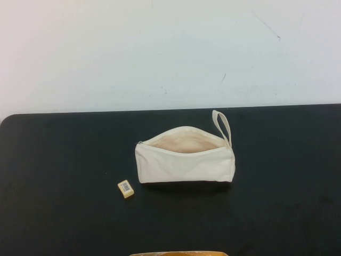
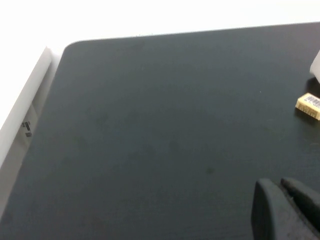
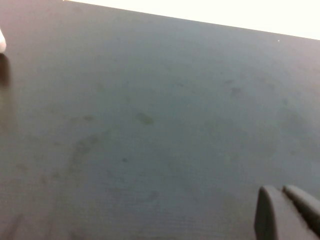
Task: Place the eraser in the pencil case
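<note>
Tool on either arm absent from the high view; neither arm has entered it. Eraser [image 1: 126, 189] lies flat on the black counter [image 1: 58, 160], label up, just beside the near left corner of the pencil case [image 1: 184, 162] but apart from it. Pencil case lies lengthwise, zip undone, mouth gaping toward the far side with beige lining showing, wrist loop [image 1: 222, 126] at its right end. Judgement: task at the start, nothing grasped, approach to the eraser not yet made.

Left wrist view: left tool [image 2: 290, 210] shows as two dark fingers close together at the frame corner, holding nothing, low over bare counter. Eraser [image 2: 308, 105] sits near the frame edge, well apart from the fingers, with a sliver of pencil case [image 2: 316, 65] beyond. Judgement: left arm is the nearer one; next move calls for reaching over, opening wider, and pinching the small block squarely, since it is tiny and could skid.

Right wrist view: right tool [image 3: 292, 212] likewise two dark fingers close together, empty, over bare counter. Eraser not visible. Arm looks parked.
</note>
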You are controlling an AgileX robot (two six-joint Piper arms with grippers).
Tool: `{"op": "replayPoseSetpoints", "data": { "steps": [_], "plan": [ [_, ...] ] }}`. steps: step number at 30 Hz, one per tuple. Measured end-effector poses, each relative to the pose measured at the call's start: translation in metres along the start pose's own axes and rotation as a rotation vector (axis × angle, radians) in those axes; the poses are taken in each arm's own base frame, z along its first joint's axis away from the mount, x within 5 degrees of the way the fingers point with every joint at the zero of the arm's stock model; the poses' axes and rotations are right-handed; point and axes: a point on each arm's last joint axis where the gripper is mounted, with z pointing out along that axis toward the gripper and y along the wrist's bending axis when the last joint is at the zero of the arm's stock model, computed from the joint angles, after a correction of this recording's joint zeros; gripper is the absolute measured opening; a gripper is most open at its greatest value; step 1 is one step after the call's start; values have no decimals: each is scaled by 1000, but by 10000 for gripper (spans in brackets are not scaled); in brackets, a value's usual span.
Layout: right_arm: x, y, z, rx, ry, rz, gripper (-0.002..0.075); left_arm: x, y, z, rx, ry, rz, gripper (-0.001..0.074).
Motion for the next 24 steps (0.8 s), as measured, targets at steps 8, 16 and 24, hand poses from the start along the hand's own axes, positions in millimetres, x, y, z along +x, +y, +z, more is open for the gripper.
{"op": "replayPoseSetpoints", "data": {
  "steps": [8, 16, 24],
  "plan": [
    [0, 0, 0, 0, 0, 0, -1, -5, 1, 1, -12, -73, 4, -2],
    [0, 0, 0, 0, 0, 11, -1, -30, 4, -5, -64, -353, 82, -1],
    [0, 0, 0, 0, 0, 13, -1, -37, 4, -8, -79, -440, 131, -1]
  ]
}}
